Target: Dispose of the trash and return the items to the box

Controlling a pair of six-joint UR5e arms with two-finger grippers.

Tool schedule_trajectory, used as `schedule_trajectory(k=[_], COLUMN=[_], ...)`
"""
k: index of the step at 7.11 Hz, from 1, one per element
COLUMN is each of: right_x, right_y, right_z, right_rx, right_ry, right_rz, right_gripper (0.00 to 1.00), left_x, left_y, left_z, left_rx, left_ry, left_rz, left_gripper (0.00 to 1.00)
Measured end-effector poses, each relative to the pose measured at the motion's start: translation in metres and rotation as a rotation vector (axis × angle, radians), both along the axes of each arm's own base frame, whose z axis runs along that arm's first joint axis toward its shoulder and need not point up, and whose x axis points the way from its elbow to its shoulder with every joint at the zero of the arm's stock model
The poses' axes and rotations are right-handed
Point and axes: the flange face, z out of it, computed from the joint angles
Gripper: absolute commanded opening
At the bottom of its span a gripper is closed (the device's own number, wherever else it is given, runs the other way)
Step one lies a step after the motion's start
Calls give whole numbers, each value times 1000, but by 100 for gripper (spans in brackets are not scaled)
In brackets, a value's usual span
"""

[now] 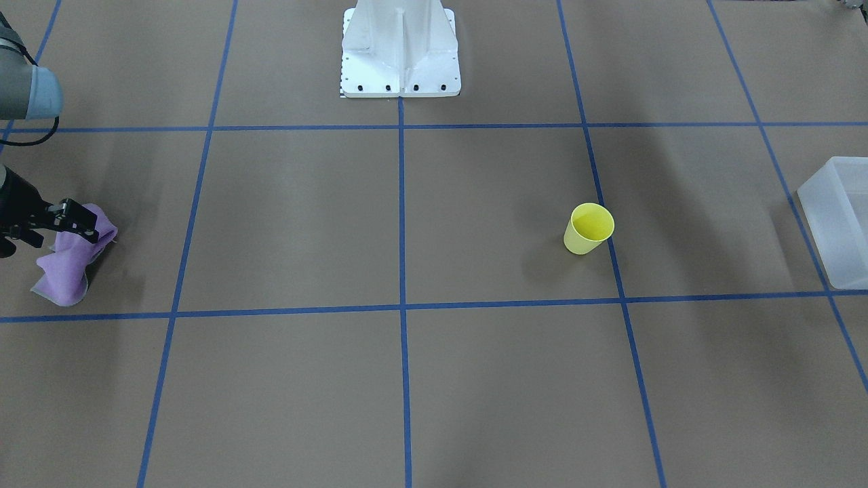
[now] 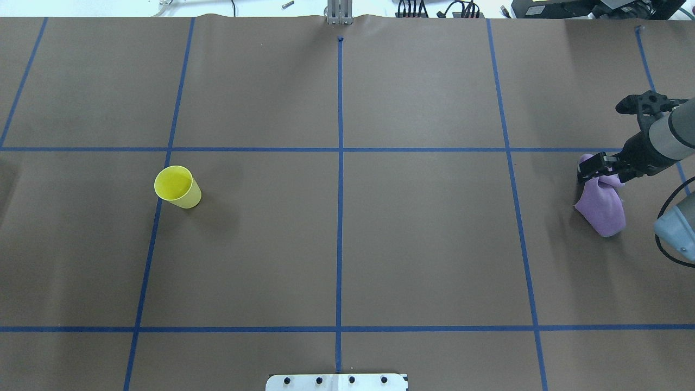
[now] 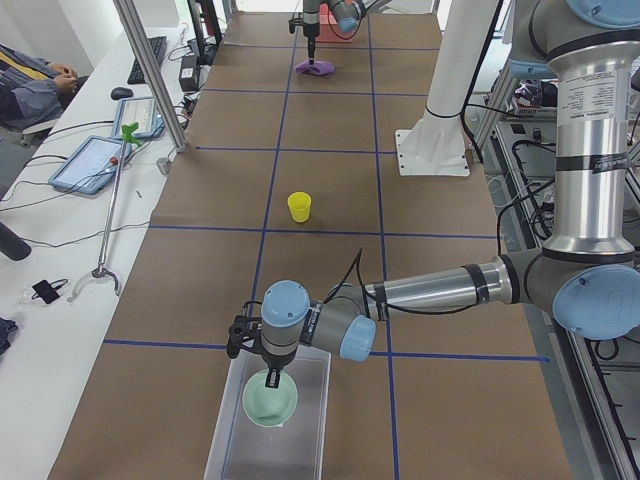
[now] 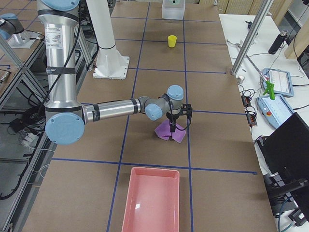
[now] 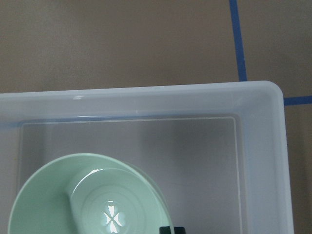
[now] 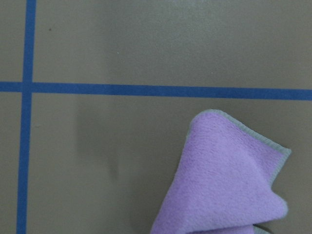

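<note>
A robotics lab is showing here; blue tape (image 4: 185,71) is gridding the paper-covered table (image 4: 159,53) under the right claw (image 4: 172,128); beside that claw, tablets (image 4: 276,77) and cables (image 4: 248,115) are lying on an operators' bench (image 4: 231,34).

Overhead exterior view: mounted behind the robot base (image 2: 336,382), facing forward and down. Front-facing view: opposite side, looking steeply down, base at top. Both cover the table (image 2: 423,244), yellow cup (image 2: 177,187) and purple cloth (image 2: 601,209). Side views: opposite table ends, looking lengthwise. Wrist views: close range, straight down, left on box (image 5: 146,100) and bowl (image 5: 48,195), right on the purple cloth.
</note>
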Motion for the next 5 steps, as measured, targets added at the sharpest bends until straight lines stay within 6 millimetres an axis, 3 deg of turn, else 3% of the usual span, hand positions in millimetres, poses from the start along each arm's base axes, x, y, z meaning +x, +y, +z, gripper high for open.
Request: schedule_trajectory(k=[1,2,3,4,5], right_x=[-7,-12,-17,-21,-22], right_y=[-3,-5,-5,-4,-3], right_z=[1,2,3,4,4], right_rx=[-7,-12,-14,-17,-20], right_ry=[1,2,4,5,4], right_rz=[-3,-8,-15,-20,-19], right_gripper=[100,92,42,0,0], left_x=[0,1,2,3,5], left_y=[1,2,3,0,-4], left_z=[4,10,14,12,3], left_rx=[4,13,23,29,28], left_ry=[0,0,2,7,28], left_rz=[0,2,2,-5,-22], left_gripper=[85,97,97,97,97])
